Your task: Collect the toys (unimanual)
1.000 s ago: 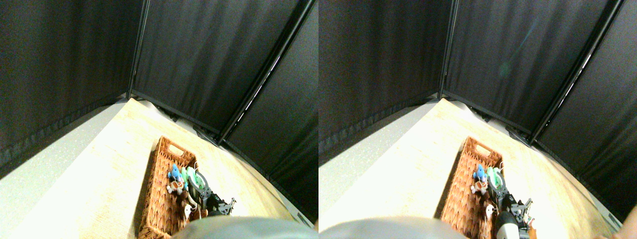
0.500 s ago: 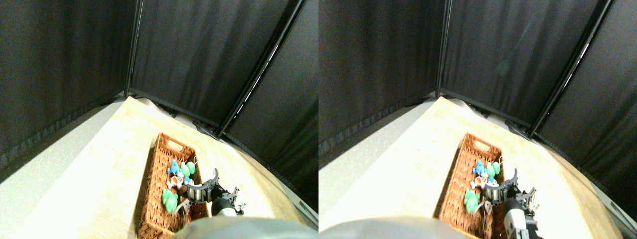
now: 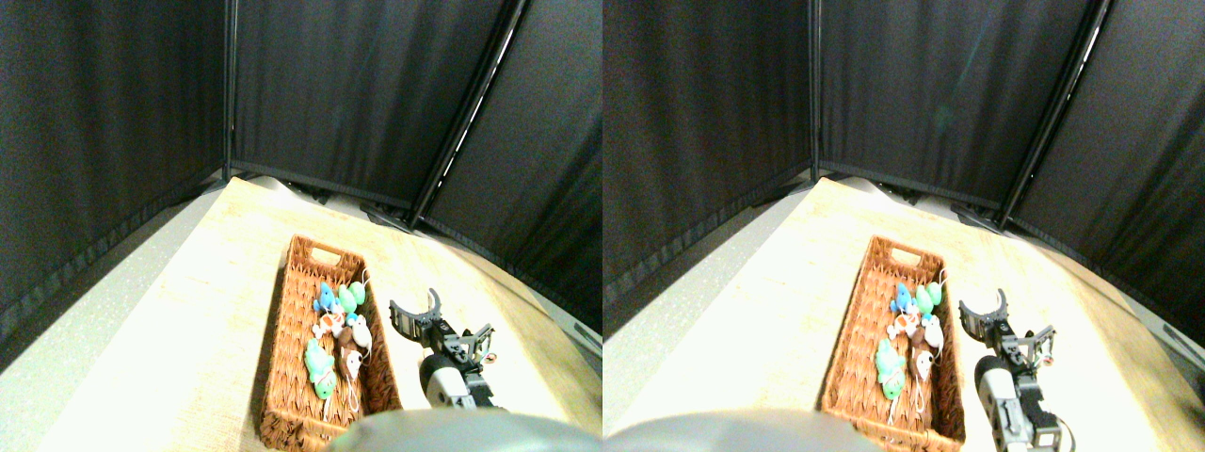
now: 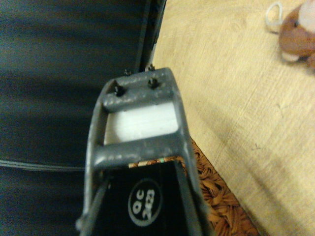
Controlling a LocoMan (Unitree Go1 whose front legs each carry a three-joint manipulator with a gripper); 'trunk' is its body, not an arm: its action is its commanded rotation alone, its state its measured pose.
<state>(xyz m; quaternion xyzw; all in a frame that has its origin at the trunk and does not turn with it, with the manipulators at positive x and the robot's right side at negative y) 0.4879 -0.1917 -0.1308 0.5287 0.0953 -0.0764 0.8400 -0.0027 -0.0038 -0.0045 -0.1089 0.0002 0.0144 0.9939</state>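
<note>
Stereo pair view: small soft plush mice and animals point(image 3: 337, 334) in blue, green, white, brown and orange, with string tails, lie clustered inside the long brown wicker basket point(image 3: 292, 377) on the pale wooden table point(image 3: 188, 330). The right gripper point(image 3: 414, 314) hangs just right of the basket, jaws spread, empty. The wrist view shows a further brown plush toy point(image 4: 299, 34) lying on the table. Such toys are probably light and squashy; the plump body, not the tail, offers the surest hold.
</note>
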